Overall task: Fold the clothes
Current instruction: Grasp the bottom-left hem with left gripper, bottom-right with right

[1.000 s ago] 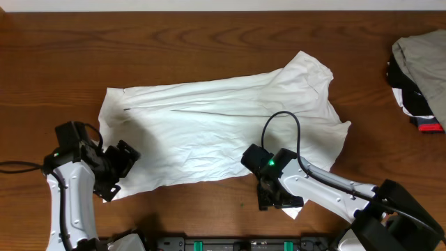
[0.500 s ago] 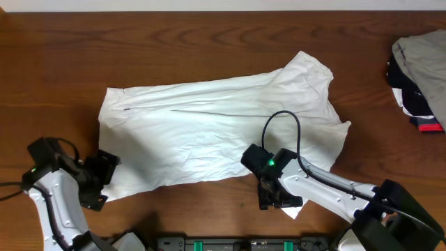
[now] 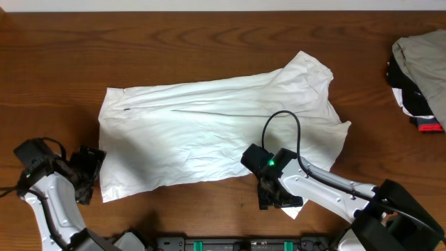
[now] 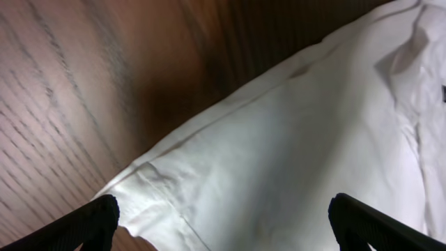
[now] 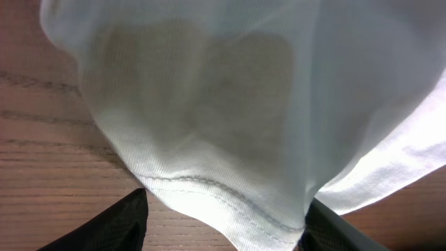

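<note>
Right claw (image 5: 223,213) part open around T-shirt (image 3: 209,132) hem, hidden overhead

**Even overhead light, soft wrist views**

Evenly and brightly lit from above in the overhead view; sharp throughout, with faint soft shadows under the white T-shirt (image 3: 216,136) creases and a mild sheen on the desk (image 3: 209,42) near the far edge. No strong glare. Blurred at close range in the left wrist view (wood grain smeared, cloth hem soft), dark shadow patch beside the fabric. Backlit, translucent cloth in the right wrist view, brightest toward the right; stitching in reasonable focus.
</note>
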Tool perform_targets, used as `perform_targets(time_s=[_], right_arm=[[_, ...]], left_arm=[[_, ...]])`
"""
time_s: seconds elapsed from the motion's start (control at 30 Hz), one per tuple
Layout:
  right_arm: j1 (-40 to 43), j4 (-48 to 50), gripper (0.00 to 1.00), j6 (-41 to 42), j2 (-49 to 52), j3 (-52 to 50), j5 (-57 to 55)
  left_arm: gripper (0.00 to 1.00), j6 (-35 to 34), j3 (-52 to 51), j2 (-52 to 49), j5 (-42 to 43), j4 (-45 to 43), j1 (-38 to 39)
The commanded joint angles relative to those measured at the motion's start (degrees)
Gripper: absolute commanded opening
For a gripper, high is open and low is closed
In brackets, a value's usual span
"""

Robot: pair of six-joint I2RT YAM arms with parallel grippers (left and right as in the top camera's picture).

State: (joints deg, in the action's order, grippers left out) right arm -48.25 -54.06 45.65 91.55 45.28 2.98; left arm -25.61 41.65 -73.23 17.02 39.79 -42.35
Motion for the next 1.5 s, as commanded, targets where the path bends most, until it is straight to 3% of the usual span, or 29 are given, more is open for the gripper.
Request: perform_targets(time_s=[0.0, 0.73, 0.77, 0.9, 1.2, 1.33, 1.47], right_arm=[[-0.48, 0.50, 0.65, 0.59, 0.24, -0.13, -0.59], [-0.46, 1.68, 0.66, 0.57, 0.24, -0.13, 0.44], [-0.46, 1.70, 0.66, 0.57, 0.24, -0.13, 0.44], [-0.46, 2.08, 0.66, 0.59, 0.24, -0.13, 0.44], [-0.17, 2.64, 0.63, 2.19, 0.24, -0.11, 0.39], [1.25, 2.64, 0.44, 2.60, 0.22, -0.11, 0.26], [3.63, 2.67, 0.12, 2.58, 0.22, -0.02, 0.26]], left_arm=[[0.98, 0.46, -0.37, -2.32, -4.04, -0.22, -0.33], [0.98, 1.79, -0.81, -18.97, -4.20, -1.75, -0.33], [0.94, 1.79, -0.98, -19.15, -4.20, -1.44, -0.33], [0.60, 1.79, -1.42, -19.26, -4.20, 1.01, -0.33], [0.21, 1.79, -1.42, -19.26, -4.13, 3.48, -0.33], [0.06, 1.77, -1.42, -19.26, -3.98, 3.56, -0.33], [0.06, 1.77, -1.40, -19.23, -3.93, 3.58, -0.33]])
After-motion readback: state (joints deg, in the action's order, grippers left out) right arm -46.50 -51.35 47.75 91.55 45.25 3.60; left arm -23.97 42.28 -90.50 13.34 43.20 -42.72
